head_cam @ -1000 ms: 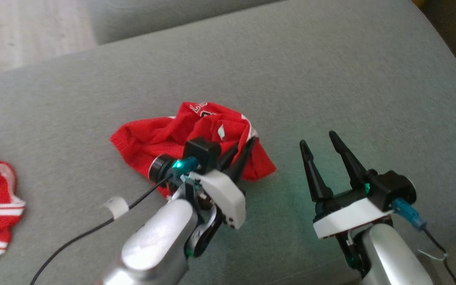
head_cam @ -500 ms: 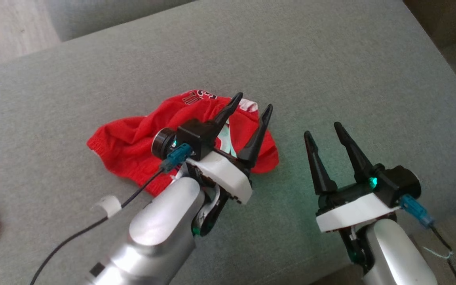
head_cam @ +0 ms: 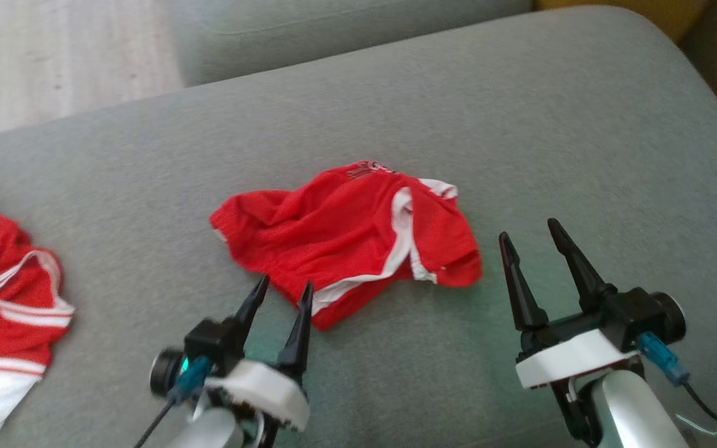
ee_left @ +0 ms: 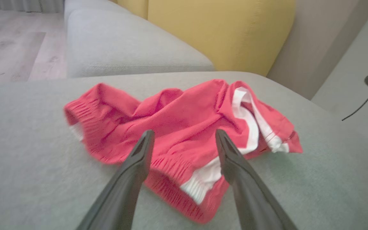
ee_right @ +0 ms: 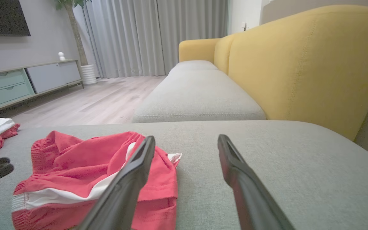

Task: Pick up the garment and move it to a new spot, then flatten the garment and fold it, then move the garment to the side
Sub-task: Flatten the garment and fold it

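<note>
Head view, L to R, clock taken from the garment.

Far out at 9 o'clk, well apart: spare red-and-white pile [head_cam: 4,298] at the cushion's edge. Not the task item, leave it.

L gripper [head_cam: 287,284] at approx 7 o'clk of the garment. Fingers spread wide, nothing btwn them. Tips are just short of the near hem and don't look to be touching cloth. Its wrist view has the L gripper [ee_left: 184,132] looking straight over the shorts, w/ the ribbed edge and white band right under the tips.

Garment [head_cam: 352,236] = red shorts w/ white trim, lying loose mid-cushion [head_cam: 520,124], free of both tools. Rumpled: bunched folds toward 10 o'clk, white stripe curling on the 3 o'clk side, one corner doubled over at 4 o'clk. Same in the L wrist view [ee_left: 177,118] and the R wrist view [ee_right: 85,159].

R gripper [head_cam: 528,229] at approx 4 o'clk, near the doubled corner but apart from it. Fingers also spread, empty. In its own view, R gripper [ee_right: 186,138] points past the shorts' right end.

Step, my read: garment is still at its old spot, so the pick-and-move part is yet to be done. Flattening comes after that, not begun. Fold and shift-to-side are pending.

Next move needs the L gripper alone: grasp the garment and lift it, R staying empty and apart. When flattening later, pinch 1 layer if poss, then draw apart toward 9 and 3 o'clk to take out the bunching. Risk: grabbing 2 layers leaves the fold-over locked in.
</note>
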Tool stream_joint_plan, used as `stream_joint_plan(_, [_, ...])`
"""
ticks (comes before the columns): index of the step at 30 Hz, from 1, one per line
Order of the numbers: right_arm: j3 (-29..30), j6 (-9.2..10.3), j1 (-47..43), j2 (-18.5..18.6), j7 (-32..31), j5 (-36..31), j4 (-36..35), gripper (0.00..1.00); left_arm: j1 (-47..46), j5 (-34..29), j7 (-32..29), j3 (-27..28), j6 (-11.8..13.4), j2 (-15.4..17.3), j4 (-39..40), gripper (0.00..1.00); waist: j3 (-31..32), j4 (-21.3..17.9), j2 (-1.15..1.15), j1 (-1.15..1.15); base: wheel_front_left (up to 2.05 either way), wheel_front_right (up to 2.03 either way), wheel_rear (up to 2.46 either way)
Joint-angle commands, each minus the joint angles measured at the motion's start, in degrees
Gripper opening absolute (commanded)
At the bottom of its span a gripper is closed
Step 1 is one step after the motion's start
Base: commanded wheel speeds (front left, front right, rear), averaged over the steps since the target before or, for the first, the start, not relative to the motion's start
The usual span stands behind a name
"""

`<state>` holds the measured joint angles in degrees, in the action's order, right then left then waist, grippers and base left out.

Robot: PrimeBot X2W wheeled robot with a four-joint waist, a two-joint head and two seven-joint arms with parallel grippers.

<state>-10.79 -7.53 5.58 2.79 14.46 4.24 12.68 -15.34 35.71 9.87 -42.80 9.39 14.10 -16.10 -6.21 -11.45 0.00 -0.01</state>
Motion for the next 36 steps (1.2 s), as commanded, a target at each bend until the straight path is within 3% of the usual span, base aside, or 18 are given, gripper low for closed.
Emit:
stream_joint_plan(1, [-1.10,0.04,1.10,0.09,0.54,-0.62,-2.02,1.00,-0.48,1.03,0.74,2.76,0.51,1.09,2.05,1.00,0.70,1.93,0.00,0.01,0.00,0.00,0.00])
stream_joint_plan(4, [-1.25,0.04,1.23,0.09,0.54,-1.02,-1.99,1.00,0.66,2.07,-0.17,2.64,0.31,1.32,1.38,1.00,0.11,3.12,0.00,0.01,0.00,0.00,0.00])
stream_joint_plan(12, [-3.05,0.04,2.72,0.09,0.54,-0.78,-1.72,1.00,-0.79,6.97,-3.96,1.40,-3.94,-2.68,-1.87,1.00,-2.16,3.31,0.00,0.01,0.00,0.00,0.00])
stream_joint_plan(20, [-3.08,0.04,3.16,0.09,0.54,-0.57,-1.37,1.00,-2.67,7.26,-4.00,0.85,-5.04,-3.84,-5.63,1.00,-2.88,1.59,0.00,0.01,0.00,0.00,0.00])
stream_joint_plan(21, [-3.05,0.04,3.13,0.09,0.54,-0.52,-1.35,1.00,-2.85,7.21,-3.83,0.79,-5.17,-3.91,-5.72,0.88,-2.87,1.43,0.00,0.01,0.00,0.00,0.00])
stream_joint_plan(22, [-3.06,0.04,3.11,0.09,0.54,-0.48,-1.32,1.00,-2.99,7.22,-3.81,0.74,-5.25,-3.95,-5.76,0.45,-2.87,1.26,0.00,0.01,0.00,0.00,0.00])
stream_joint_plan(23, [-3.05,0.04,3.10,0.09,0.54,-0.40,-1.29,1.00,-3.09,7.30,-3.88,0.72,-5.32,-3.99,-5.74,0.36,-2.86,1.12,0.00,0.01,0.00,0.00,0.00])
stream_joint_plan(24, [-3.07,0.04,3.10,0.09,0.54,-0.28,-1.26,1.00,-3.14,7.41,-3.96,0.74,-5.36,-3.98,-5.70,0.18,-2.81,0.95,0.00,0.01,0.00,0.00,0.00])
stream_joint_plan(26, [-3.20,0.04,3.15,0.09,0.54,-0.02,-1.22,1.00,-3.22,7.53,-4.25,0.60,-5.60,-3.78,-5.59,0.00,-2.78,0.57,0.00,0.01,0.00,0.00,0.00])
stream_joint_plan(36, [-3.66,0.04,3.76,0.09,0.54,1.29,-1.32,1.00,-6.32,10.43,-8.06,1.91,-7.76,-2.39,-0.30,0.00,-2.01,-2.09,0.00,0.01,0.00,0.00,0.00])
